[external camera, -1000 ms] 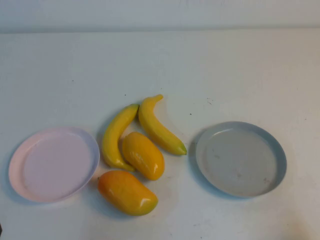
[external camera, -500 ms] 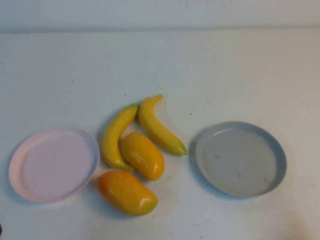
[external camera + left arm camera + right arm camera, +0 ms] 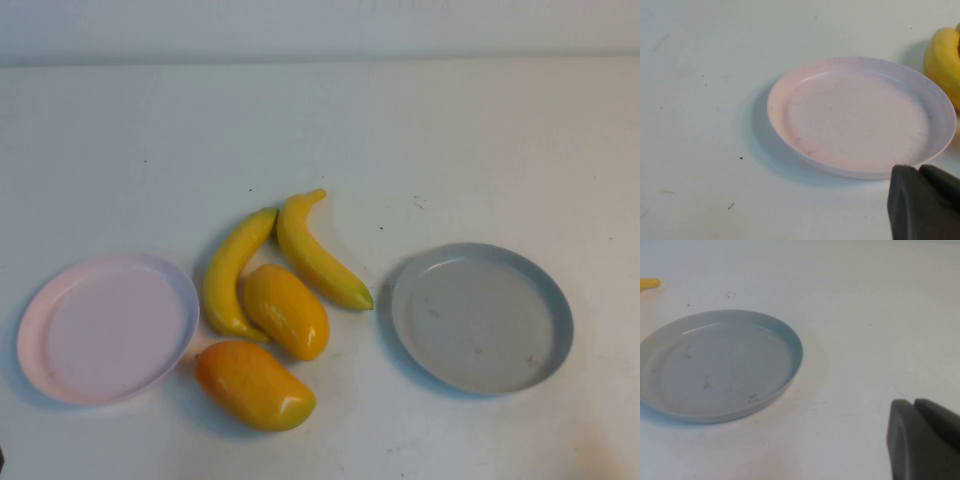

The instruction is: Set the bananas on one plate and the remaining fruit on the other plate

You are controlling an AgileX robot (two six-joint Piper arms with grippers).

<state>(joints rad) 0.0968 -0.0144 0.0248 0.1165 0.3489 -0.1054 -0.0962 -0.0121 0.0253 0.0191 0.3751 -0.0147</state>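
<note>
Two bananas (image 3: 232, 272) (image 3: 318, 256) lie in a V on the table's middle. Two mango-like fruits (image 3: 287, 310) (image 3: 254, 384) lie just in front of them. The pink plate (image 3: 105, 328) is at the left and holds nothing. The grey-blue plate (image 3: 482, 318) is at the right and holds nothing. Neither gripper shows in the high view. My left gripper (image 3: 917, 169) is shut and empty, just short of the pink plate (image 3: 860, 117), with a banana (image 3: 945, 62) at the view's edge. My right gripper (image 3: 914, 401) is shut and empty, beside the grey-blue plate (image 3: 720, 365).
The white table runs back to a pale wall at the far edge. A banana tip (image 3: 649, 284) shows beyond the grey-blue plate in the right wrist view. Bare table lies behind the fruit.
</note>
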